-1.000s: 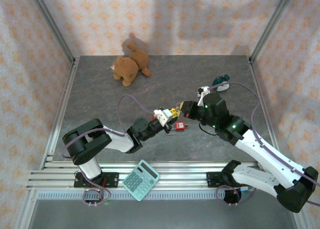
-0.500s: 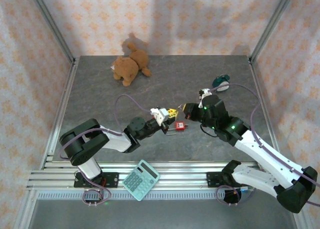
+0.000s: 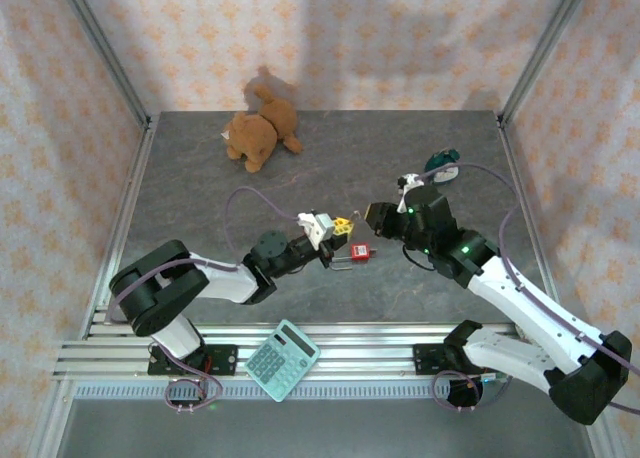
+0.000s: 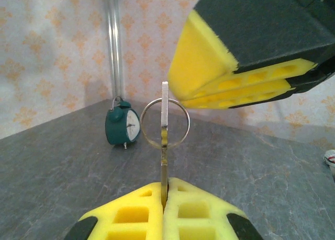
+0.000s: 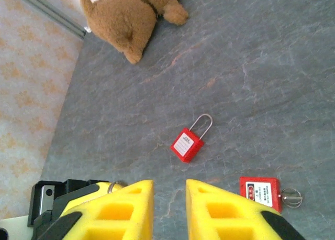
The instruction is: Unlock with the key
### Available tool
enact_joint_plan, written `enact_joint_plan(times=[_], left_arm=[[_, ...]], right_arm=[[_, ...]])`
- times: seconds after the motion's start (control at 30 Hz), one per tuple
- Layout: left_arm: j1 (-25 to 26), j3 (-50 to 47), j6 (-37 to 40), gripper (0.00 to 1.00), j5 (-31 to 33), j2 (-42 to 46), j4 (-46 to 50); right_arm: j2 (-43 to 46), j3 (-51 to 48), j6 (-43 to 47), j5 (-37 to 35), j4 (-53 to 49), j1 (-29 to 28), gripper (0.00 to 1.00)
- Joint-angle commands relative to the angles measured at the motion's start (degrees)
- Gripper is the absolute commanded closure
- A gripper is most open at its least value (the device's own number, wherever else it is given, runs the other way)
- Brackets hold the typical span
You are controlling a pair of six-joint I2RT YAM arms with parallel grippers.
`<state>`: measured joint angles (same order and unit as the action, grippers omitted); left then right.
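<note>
Key (image 4: 165, 140) pinched upright in left gripper (image 4: 165, 198), above middle of table (image 3: 200, 178). Right gripper (image 5: 169, 193) just beside key's top, jaws narrowly parted, empty. Red padlock (image 5: 187, 144) flat on table below the grippers, left arm the nearer; shackle pointing toward it.

Left arm lies low, reaching toward 2 o'clock, left gripper (image 3: 341, 224) pinched tight on the key (image 4: 165, 106). Right arm angles toward 10 o'clock. Right gripper (image 3: 371, 216) jaws stand slightly parted.
</note>
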<state>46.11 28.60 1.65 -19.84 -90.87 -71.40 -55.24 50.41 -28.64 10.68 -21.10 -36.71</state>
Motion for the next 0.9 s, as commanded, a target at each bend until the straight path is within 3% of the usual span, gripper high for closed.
enact_joint_plan(times=[0.0,0.13,0.2,0.27,0.5,0.87], left_arm=[[-2.13,0.77,-4.22,1.00,-2.01,5.39,9.70],[-3.99,2.96,-6.37,1.00,-4.44,10.21,24.00],[-5.39,3.86,-8.33,1.00,-7.52,12.09,29.08],[-7.03,4.35,-10.67,1.00,-10.84,13.28,31.80],[-10.68,6.41,-16.24,1.00,-24.10,14.02,37.42],[-10.78,8.71,-15.78,1.00,-28.53,15.02,42.53]], right_arm=[[1.74,0.67,5.09,-0.03,3.74,1.37,0.74],[2.86,-4.63,9.15,9.35,13.77,2.13,0.63],[3.94,-8.44,11.56,13.29,20.59,2.26,0.48],[3.81,-9.83,14.12,16.21,23.09,2.51,0.42],[-0.49,-8.40,19.93,25.41,22.81,3.66,0.40],[-6.00,-6.73,22.09,30.12,22.20,3.75,0.45]])
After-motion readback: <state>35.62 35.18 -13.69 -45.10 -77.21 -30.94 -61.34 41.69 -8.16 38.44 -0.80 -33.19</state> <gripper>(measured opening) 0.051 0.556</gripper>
